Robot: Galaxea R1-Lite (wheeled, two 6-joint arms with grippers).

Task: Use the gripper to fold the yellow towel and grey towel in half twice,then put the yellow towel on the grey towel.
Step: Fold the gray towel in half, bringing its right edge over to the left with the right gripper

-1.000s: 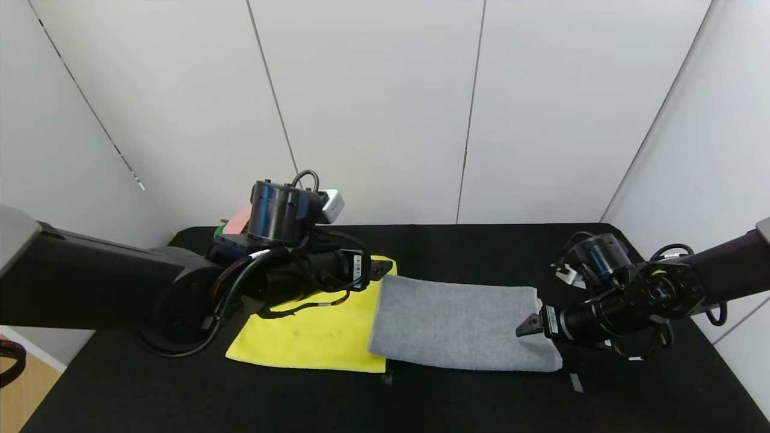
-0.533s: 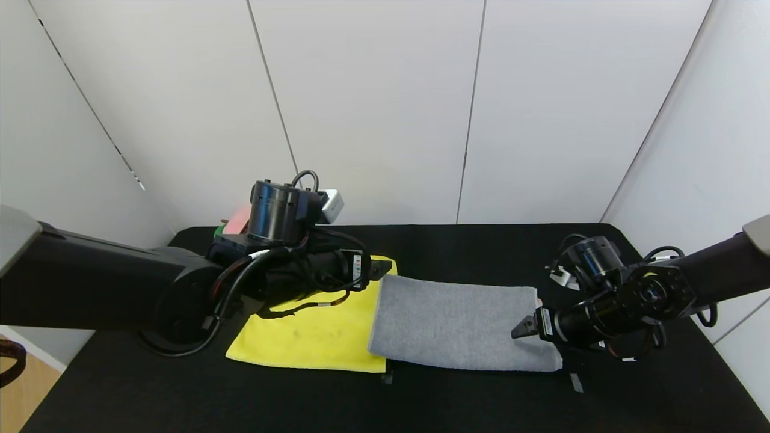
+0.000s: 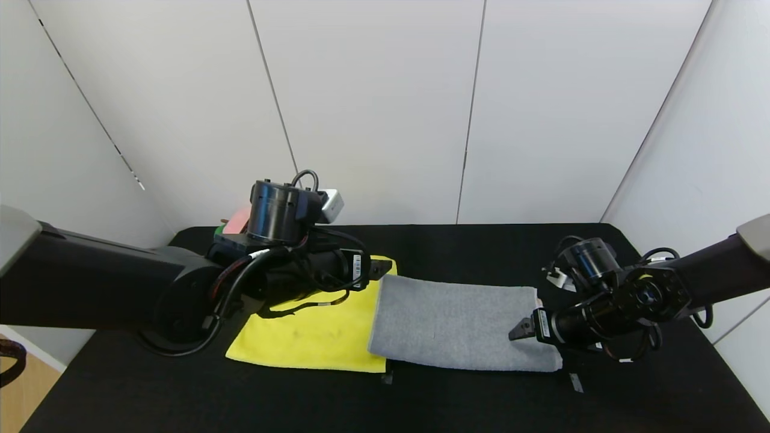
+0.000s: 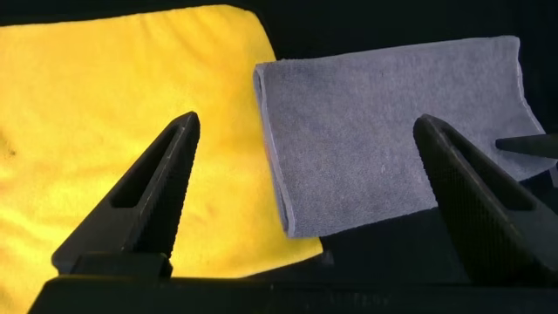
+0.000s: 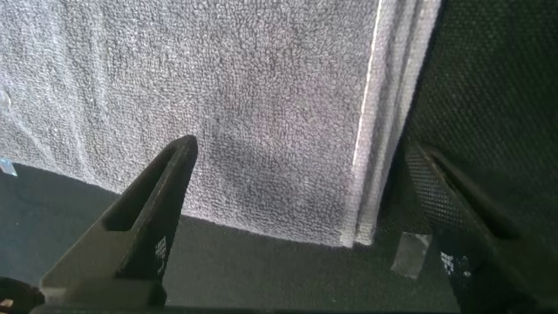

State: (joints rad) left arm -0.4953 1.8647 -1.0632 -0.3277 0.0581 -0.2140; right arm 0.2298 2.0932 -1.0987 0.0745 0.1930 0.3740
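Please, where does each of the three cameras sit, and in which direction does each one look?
Head view: on the head, looking forward and down at the table; both arms show.
Left wrist view: on the left wrist, looking past the open left gripper at the yellow towel and the grey towel.
Right wrist view: on the right wrist, looking past the open right gripper at the grey towel's layered end.
Shared: all three show the grey towel.

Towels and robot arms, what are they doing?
The robot is folding towels. The grey towel lies folded on the black table, its left end overlapping the flat yellow towel. The right gripper hangs open at the grey towel's right end, one finger over the cloth and one past its edge, holding nothing. The left gripper waits open above the yellow towel's far corner.
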